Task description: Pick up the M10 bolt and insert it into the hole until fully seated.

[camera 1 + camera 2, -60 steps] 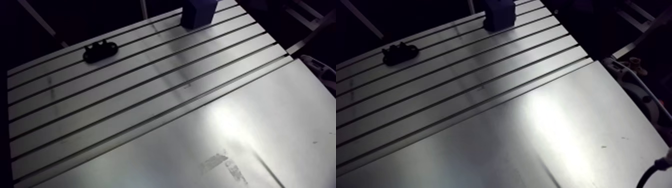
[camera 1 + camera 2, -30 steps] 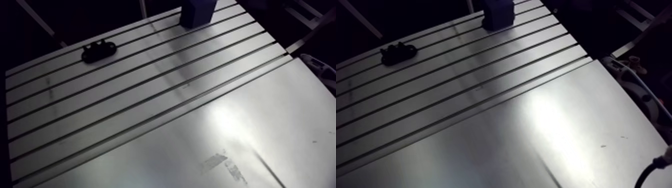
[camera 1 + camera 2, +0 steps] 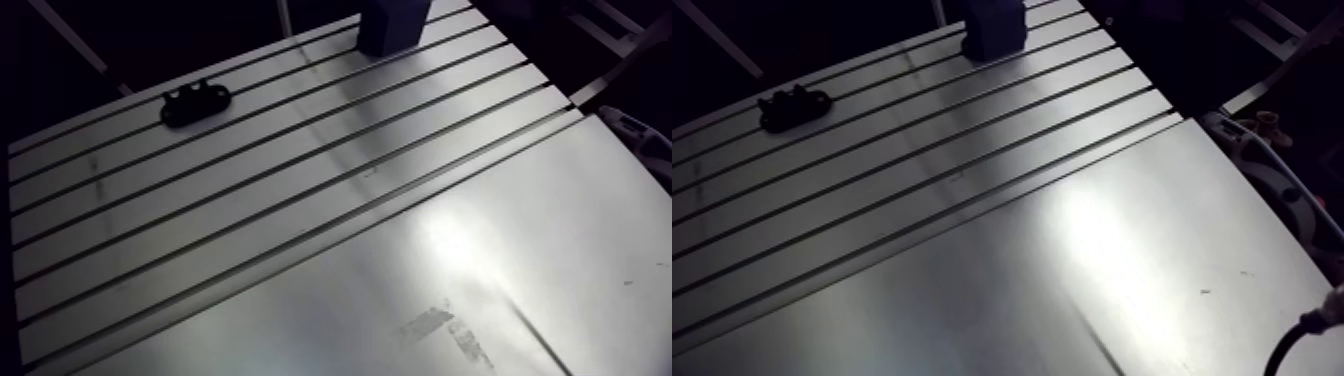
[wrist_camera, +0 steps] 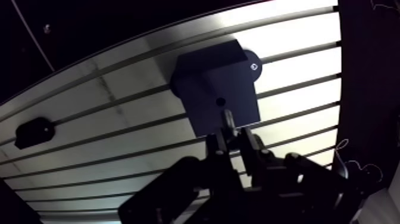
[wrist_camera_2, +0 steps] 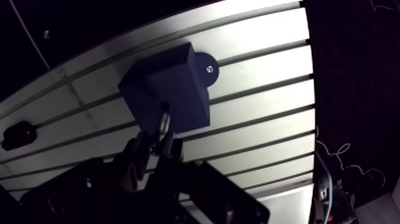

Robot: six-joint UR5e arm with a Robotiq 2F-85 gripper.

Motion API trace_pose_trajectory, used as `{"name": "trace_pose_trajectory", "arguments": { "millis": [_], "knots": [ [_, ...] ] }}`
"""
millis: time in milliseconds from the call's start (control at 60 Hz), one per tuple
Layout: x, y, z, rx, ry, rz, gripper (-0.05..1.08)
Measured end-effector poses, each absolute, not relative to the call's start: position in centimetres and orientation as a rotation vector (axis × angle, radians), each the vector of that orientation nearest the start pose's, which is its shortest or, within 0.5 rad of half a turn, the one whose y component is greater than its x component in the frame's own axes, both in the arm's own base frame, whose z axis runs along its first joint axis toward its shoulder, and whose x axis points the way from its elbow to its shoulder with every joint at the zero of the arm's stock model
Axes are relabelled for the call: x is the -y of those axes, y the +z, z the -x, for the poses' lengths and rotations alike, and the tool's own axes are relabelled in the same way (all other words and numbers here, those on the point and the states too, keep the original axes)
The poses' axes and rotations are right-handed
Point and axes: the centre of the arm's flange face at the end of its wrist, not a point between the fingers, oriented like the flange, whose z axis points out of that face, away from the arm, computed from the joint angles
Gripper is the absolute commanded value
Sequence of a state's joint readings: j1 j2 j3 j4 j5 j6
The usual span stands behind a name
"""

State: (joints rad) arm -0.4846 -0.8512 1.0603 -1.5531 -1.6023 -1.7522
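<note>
**M10 bolt (image 4: 227,121): picked up, not yet seated.**
Your gripper (image 4: 231,137) is closed narrow on the bolt, whose free end points ahead at the hole (image 4: 221,102) in the dark block (image 4: 208,74) on the slotted table (image 4: 297,65). The tip sits just short of the hole; whether they touch cannot be told. Remaining, by my judgement: entry and pressing home. A small black fixture (image 4: 36,131) lies well off to one side.
</note>
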Motion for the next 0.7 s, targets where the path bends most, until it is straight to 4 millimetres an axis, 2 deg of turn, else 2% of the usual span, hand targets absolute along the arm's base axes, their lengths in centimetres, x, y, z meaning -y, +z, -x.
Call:
{"name": "trace_pose_trajectory", "arguments": {
  "millis": [700],
  "knots": [
    [-22.89, 27.64, 71.59, -2.893, -0.061, -0.433, 1.08]
  ]
}}
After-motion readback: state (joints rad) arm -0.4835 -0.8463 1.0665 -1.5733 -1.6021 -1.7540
